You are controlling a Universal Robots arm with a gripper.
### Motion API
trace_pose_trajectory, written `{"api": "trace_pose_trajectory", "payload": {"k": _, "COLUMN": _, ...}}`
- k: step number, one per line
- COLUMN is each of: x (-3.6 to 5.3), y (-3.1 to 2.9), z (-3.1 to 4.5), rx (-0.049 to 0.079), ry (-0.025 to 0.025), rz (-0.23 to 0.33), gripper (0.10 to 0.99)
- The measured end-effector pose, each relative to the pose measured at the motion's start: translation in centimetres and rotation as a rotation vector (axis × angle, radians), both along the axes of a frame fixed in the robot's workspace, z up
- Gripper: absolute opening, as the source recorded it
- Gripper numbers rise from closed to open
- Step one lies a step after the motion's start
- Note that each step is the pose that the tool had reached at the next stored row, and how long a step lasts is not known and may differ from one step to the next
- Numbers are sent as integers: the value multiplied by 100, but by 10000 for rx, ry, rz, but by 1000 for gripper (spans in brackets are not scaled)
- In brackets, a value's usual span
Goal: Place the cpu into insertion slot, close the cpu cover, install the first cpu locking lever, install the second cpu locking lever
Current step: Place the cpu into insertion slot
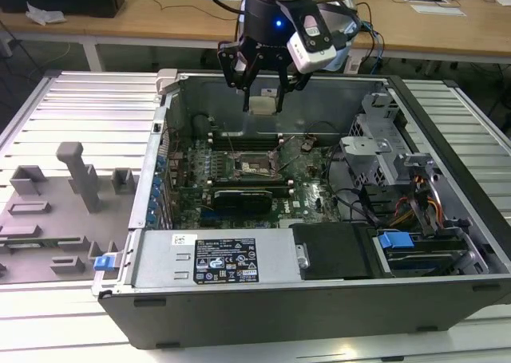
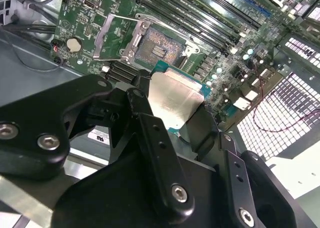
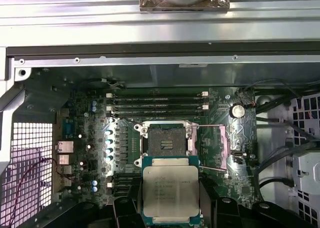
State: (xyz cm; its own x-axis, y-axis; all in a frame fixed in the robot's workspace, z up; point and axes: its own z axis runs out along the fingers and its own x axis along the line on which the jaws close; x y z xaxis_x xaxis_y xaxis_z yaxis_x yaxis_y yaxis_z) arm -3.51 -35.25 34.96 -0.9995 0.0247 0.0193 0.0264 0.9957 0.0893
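Observation:
My gripper hangs over the open computer case, shut on the cpu, a flat square chip with a dull silver top. In both wrist views the cpu sits between the black fingers, level and above the board. The insertion slot lies open below it, its dark contact field bare. The cpu cover is swung open to one side of the slot. Two thin wire levers stand unlatched beside the cover.
Long black memory slots run beside the socket. The case's metal walls ring the board, with a drive cage and cables at the exterior view's right. A grey fixture plate lies outside the case at the exterior view's left.

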Motion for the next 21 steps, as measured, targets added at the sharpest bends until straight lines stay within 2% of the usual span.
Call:
{"api": "trace_pose_trajectory", "payload": {"k": 5, "x": 0, "y": 0, "z": -24, "rx": -1, "ry": 0, "rz": -9, "gripper": 541}}
{"api": "trace_pose_trajectory", "payload": {"k": 10, "x": 0, "y": 0, "z": -28, "rx": 2, "ry": -1, "rz": -341, "gripper": 541}}
{"api": "trace_pose_trajectory", "payload": {"k": 21, "x": 0, "y": 0, "z": -52, "rx": -2, "ry": 1, "rz": -2272, "gripper": 541}}
